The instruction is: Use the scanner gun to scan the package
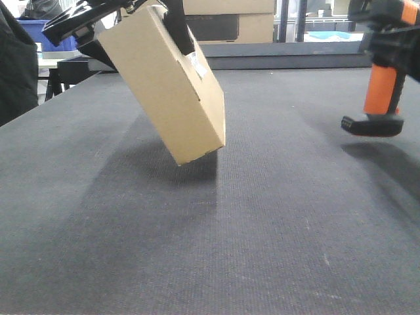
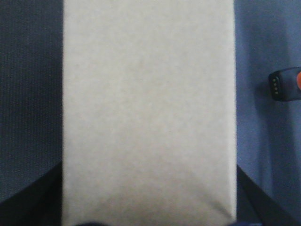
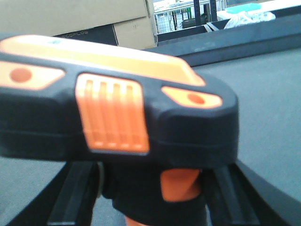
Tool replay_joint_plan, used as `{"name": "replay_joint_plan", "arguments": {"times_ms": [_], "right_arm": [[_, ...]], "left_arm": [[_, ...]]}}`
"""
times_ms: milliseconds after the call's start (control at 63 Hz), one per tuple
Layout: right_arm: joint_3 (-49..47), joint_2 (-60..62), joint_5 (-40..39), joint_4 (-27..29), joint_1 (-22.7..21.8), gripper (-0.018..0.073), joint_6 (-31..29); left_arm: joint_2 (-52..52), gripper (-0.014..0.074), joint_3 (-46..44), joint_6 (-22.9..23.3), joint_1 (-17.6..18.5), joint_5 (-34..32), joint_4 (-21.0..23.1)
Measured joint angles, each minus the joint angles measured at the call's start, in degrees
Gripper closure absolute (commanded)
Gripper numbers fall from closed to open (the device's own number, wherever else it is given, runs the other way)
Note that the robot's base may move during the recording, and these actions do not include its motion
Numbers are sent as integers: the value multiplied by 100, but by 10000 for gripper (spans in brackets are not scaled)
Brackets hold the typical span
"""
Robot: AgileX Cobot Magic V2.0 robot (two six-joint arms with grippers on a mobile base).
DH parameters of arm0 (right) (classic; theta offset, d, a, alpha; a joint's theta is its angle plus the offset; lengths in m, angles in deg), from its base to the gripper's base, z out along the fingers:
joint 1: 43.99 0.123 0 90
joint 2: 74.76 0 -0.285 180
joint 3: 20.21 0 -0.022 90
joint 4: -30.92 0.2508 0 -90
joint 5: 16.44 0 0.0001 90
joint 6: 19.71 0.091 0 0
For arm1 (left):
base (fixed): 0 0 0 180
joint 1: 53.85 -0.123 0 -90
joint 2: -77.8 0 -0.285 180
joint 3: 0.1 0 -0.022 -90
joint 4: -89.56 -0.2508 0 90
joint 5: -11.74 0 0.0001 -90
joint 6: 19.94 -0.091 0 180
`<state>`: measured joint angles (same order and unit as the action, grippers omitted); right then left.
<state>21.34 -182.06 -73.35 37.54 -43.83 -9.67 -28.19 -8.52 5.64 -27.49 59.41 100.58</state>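
Both pincers are clamped: the left pincer (image 1: 134, 29) holds the package (image 1: 167, 98) tilted above the surface (image 1: 262, 230) at its far left, the right pincer (image 3: 150, 181) the scanner (image 1: 382, 92) near its right edge. Aim the scanner's head at the label (image 1: 195, 65), which only the front view shows; the left wrist sees a plain face.

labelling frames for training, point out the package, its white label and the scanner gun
package (image 1: 164, 88): front view, middle of broad tan face
white label (image 1: 195, 65): front view, on narrow side face
scanner gun (image 1: 382, 88): front view, orange handle
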Motion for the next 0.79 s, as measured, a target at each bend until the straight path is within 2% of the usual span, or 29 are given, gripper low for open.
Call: {"name": "replay_joint_plan", "arguments": {"times_ms": [572, 667, 794], "right_arm": [[0, -147, -45, 0, 0, 712, 34], [0, -147, -45, 0, 0, 623, 34], [0, -147, -32, 0, 0, 396, 34]], "left_arm": [[0, 707, 0, 0, 0, 0, 0], [0, 707, 0, 0, 0, 0, 0], [0, 707, 0, 0, 0, 0, 0]]}}
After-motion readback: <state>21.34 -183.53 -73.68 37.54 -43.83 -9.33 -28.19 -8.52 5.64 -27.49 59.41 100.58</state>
